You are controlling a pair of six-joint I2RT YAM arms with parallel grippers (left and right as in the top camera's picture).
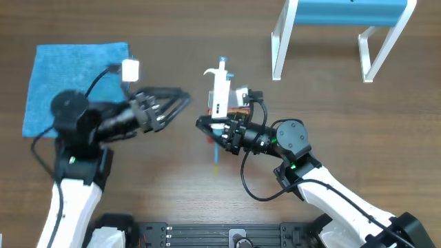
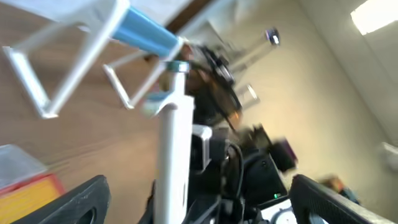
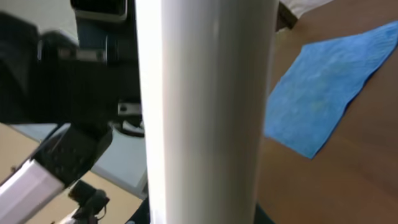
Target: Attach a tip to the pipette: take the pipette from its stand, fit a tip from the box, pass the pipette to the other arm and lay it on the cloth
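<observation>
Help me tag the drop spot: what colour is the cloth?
The cloth is plain blue, clearest in the top view.

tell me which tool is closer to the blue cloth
Left. The left tool hangs open just off the blue cloth's inner edge; the right tool is farther off beyond it, shut on the pipette.

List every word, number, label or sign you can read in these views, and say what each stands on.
No text can be read. The pipette in the right gripper shows a plain white body; any print on it or the tip box is too blurred.
</observation>
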